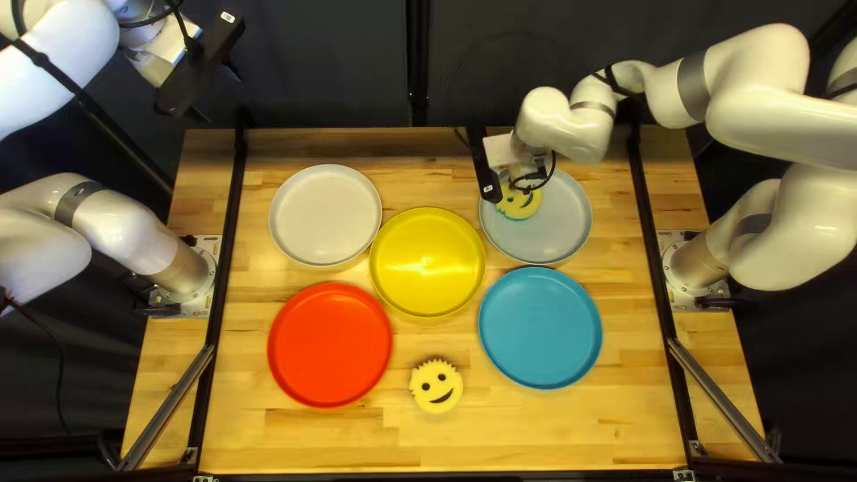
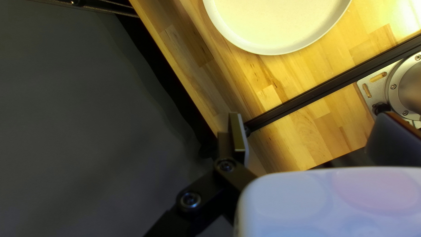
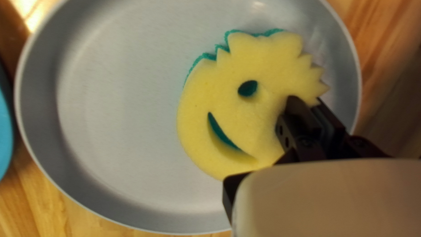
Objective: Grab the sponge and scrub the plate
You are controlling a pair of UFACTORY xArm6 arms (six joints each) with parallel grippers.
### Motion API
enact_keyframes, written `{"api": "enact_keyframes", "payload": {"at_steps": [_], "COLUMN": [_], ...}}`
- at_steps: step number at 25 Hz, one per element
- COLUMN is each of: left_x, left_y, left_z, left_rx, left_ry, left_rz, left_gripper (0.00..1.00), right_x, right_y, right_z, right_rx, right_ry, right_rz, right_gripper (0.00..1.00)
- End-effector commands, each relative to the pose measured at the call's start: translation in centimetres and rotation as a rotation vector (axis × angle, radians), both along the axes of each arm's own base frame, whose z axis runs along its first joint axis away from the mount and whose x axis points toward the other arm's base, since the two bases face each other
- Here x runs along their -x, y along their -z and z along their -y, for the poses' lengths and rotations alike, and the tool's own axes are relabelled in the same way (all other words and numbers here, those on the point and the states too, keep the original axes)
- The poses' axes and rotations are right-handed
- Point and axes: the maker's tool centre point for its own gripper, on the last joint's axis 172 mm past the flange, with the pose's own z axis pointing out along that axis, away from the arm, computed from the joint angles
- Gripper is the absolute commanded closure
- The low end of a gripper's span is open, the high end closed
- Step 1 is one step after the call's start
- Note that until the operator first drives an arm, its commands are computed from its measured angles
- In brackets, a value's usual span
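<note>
Right pincer (image 1: pixel 520 183) clamped on edge of yellow smiley sponge (image 1: pixel 518 210), over pale gray plate (image 1: pixel 558 219) toward far side of worktop (image 1: pixel 571 433); whether sponge touches plate, cannot tell. Left pincer (image 1: pixel 218 95), fingers apart, hangs beyond worktop's far left corner. Second sponge (image 1: pixel 436 393), face up, lies nearer than yellow plate (image 1: pixel 428 268), between red plate (image 1: pixel 330 344) and blue plate (image 1: pixel 540 328).

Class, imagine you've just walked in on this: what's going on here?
The right gripper holds a smiley-face sponge by its edge, at the pale grey plate, apparently to scrub it; one moment can't show any rubbing. The left gripper hangs open beyond the table's far edge. A second smiley sponge lies between the red and blue plates.
</note>
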Motion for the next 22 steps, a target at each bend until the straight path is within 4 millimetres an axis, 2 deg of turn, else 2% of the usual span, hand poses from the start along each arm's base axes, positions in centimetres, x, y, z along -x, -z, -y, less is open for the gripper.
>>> {"api": "enact_keyframes", "payload": {"at_steps": [1,5,9,12,18,20,22], "left_x": [0.0,0.0,0.0,0.0,0.0,0.0,0.0], "left_y": [0.0,0.0,0.0,0.0,0.0,0.0,0.0], "left_z": [0.0,0.0,0.0,0.0,0.0,0.0,0.0], "left_rx": [0.000,0.000,0.000,0.000,0.000,0.000,0.000], "left_ry": [0.000,0.000,0.000,0.000,0.000,0.000,0.000], "left_rz": [0.000,0.000,0.000,0.000,0.000,0.000,0.000], "left_gripper": [0.00,0.00,0.00,0.00,0.00,0.00,0.00], "right_x": [0.4,0.8,1.4,2.2,3.1,3.1,3.3], "right_y": [0.1,0.1,0.0,0.2,0.2,0.2,0.2], "right_z": [-1.3,-3.3,-6.2,-7.5,-8.7,-8.2,-6.8], "right_rx": [0.006,0.012,0.024,0.032,0.040,0.043,0.044], "right_ry": [-0.012,-0.030,-0.061,-0.075,-0.091,-0.090,-0.082], "right_rz": [0.006,0.008,0.011,0.008,0.007,0.008,0.011], "right_gripper": [1.00,1.00,1.00,1.00,1.00,1.00,1.00]}}
